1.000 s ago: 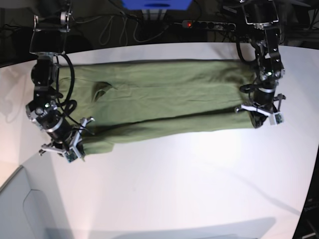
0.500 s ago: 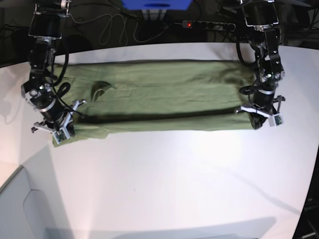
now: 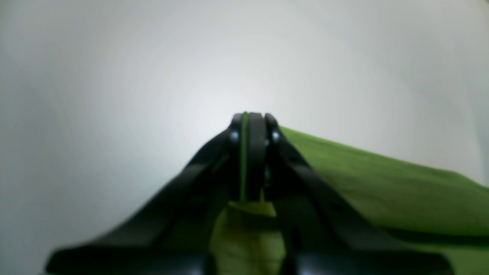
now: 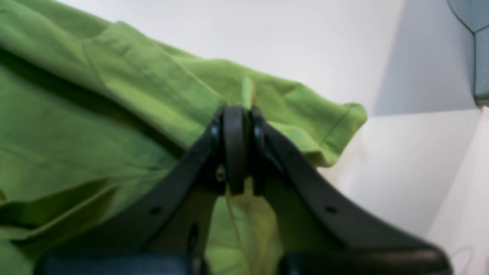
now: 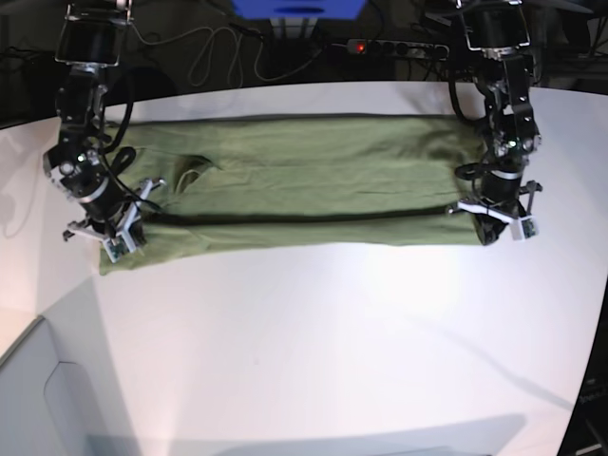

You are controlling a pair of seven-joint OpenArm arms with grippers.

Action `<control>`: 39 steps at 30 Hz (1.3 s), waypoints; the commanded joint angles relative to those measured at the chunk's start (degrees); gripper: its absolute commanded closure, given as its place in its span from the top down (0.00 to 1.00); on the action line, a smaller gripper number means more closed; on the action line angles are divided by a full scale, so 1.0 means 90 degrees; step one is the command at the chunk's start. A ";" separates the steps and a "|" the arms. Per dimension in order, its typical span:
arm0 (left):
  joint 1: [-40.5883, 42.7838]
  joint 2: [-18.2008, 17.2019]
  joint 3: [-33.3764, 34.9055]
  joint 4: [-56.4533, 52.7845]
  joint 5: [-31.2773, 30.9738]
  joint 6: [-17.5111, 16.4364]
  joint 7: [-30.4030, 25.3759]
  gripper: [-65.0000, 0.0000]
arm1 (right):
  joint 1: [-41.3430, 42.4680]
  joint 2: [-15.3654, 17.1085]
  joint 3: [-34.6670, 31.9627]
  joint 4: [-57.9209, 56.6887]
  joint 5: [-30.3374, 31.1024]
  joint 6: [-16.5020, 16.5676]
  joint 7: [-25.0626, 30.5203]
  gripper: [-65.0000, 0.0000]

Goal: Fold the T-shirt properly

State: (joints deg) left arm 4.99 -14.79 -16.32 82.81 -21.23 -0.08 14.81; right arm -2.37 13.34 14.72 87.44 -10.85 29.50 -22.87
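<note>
Since a second ago the right tool (image 5: 122, 239) has swung back toward the far side, dragging the near flap of the shirt (image 5: 304, 180) up so its near edge now runs straighter; the left tool (image 5: 502, 226) has barely shifted. Both tools are clamped tight, each pinching a thin fold of green cloth between its fingers, as the two wrist views show. One shirt stretches flat between the two tools as a long band. Beyond it lies the white counter (image 5: 332, 332), with one power strip (image 5: 399, 46) behind.
</note>
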 commanded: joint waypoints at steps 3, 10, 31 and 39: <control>-0.0042 -0.0071 -0.0028 0.0094 -0.0019 0.0004 -0.0175 0.00 | -0.0064 0.0075 0.0020 0.0204 0.0058 0.0049 0.0104 0.00; -0.0032 -0.0062 -0.0028 0.0094 -0.0019 0.0004 -0.0175 0.00 | -0.0152 -0.0032 0.0030 0.0194 0.0058 0.0049 0.0104 0.00; 0.0075 -0.0052 -0.0087 0.0289 -0.0078 0.0033 -0.0126 0.40 | -0.0337 0.0007 0.0040 0.0898 0.0048 0.0049 0.0085 0.55; 0.0270 -0.0052 -0.0097 0.0846 -0.0078 0.0043 -0.0126 0.54 | -0.0113 -0.0071 0.0391 0.1210 0.0038 0.0039 0.0075 0.55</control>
State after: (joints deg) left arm 7.92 -14.57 -16.75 89.32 -21.74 0.21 15.22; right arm -4.67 11.77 17.74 97.25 -10.90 29.71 -23.75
